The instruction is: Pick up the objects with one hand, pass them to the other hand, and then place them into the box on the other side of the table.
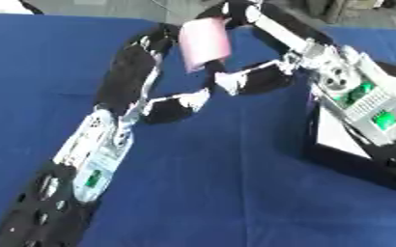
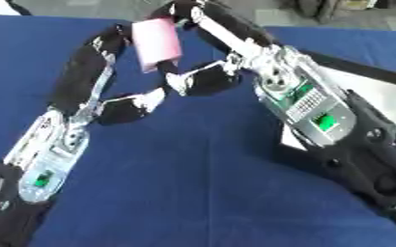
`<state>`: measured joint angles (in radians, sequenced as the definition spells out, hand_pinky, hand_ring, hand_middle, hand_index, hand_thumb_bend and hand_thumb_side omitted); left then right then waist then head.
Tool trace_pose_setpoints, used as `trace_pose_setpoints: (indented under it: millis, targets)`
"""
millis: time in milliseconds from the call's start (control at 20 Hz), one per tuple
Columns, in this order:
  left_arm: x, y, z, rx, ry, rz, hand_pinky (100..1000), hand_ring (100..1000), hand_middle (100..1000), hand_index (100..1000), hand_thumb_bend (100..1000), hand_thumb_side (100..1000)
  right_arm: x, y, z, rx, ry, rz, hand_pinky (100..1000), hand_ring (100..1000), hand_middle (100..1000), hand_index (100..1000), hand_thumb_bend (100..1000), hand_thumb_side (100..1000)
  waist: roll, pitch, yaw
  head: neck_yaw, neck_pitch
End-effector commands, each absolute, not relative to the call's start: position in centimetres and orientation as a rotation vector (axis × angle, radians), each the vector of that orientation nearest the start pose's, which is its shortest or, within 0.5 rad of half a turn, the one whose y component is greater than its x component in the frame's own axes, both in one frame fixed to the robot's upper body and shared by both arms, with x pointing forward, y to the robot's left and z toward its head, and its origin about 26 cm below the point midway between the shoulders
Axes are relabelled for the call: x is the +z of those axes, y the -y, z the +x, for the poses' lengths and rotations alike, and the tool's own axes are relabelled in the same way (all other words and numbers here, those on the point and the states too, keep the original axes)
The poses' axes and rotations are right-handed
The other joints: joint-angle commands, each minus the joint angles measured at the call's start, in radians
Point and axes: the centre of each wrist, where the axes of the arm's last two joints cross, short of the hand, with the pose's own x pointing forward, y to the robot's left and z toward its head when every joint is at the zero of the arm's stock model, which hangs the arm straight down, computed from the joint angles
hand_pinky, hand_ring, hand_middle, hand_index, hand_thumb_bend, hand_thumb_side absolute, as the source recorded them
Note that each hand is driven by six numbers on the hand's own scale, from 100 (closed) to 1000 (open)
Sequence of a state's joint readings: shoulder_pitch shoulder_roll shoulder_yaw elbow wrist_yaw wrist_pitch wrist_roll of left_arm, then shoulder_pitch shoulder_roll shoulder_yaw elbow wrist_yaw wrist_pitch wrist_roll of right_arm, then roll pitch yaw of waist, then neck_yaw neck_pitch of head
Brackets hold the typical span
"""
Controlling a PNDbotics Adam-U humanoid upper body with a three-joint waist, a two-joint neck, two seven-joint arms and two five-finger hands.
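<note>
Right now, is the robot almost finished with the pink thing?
About halfway. Done: the pink object is off the blue table and up in the air. In hand: both the left hand and right hand meet at it, so the pass is happening; which one truly holds it is unclear. Left: carrying it to the box on the right and dropping it in.

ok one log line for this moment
stage: handover above table | pink object: between both hands | left hand: on it | right hand: on it | box: right side
</note>
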<state>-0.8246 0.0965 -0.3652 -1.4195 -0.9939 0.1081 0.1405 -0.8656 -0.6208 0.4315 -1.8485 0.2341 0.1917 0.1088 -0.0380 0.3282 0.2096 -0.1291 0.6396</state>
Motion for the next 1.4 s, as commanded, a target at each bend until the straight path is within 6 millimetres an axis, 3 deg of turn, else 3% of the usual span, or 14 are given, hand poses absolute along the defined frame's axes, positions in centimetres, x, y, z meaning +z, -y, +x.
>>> trace_pose_setpoints:
  millis: [50, 300, 450, 550, 700, 1000, 1400]
  targets:
    - [20.7, -8.0, 39.7, -0.973, 2.136, 1.021, 846, 788, 757, 924, 425, 865, 31.7, 17.5, 32.5, 1.224, 2.255, -0.53, 830, 867, 590, 604, 100, 100, 0.003, -0.022, -0.002, -0.007, -0.003]
    - [20.1, -9.5, 40.4, -0.915, 2.069, 1.039, 842, 781, 748, 919, 403, 847, 31.9, 18.4, 32.1, 1.175, 2.237, -0.502, 839, 890, 606, 617, 100, 100, 0.005, -0.026, -0.008, -0.013, 0.004]
    - [20.0, -11.6, 40.5, -0.872, 2.084, 1.059, 829, 751, 716, 879, 361, 774, 32.4, 20.0, 31.5, 1.101, 2.197, -0.475, 849, 913, 622, 631, 100, 100, 0.008, -0.031, -0.014, -0.015, 0.011]
    - [20.1, -13.6, 40.4, -0.832, 2.107, 1.056, 833, 744, 674, 835, 254, 637, 32.6, 21.7, 31.0, 1.04, 2.154, -0.465, 857, 933, 638, 645, 100, 100, 0.011, -0.034, -0.017, -0.017, 0.013]
    - [20.3, -17.0, 40.3, -0.758, 2.121, 1.039, 827, 737, 676, 817, 125, 549, 32.5, 24.4, 30.3, 0.942, 2.075, -0.454, 867, 955, 657, 660, 100, 100, 0.015, -0.036, -0.022, -0.027, 0.012]
    - [21.8, -23.0, 38.8, -0.536, 2.141, 1.053, 840, 744, 706, 839, 100, 588, 31.0, 29.5, 29.5, 0.778, 1.946, -0.476, 875, 971, 673, 671, 100, 100, 0.023, -0.029, -0.031, -0.067, 0.005]
    - [22.5, -27.4, 36.5, -0.284, 2.208, 1.005, 860, 781, 774, 900, 102, 836, 27.9, 33.9, 28.7, 0.579, 1.841, -0.643, 870, 973, 679, 676, 100, 100, 0.034, -0.019, -0.04, -0.11, -0.012]
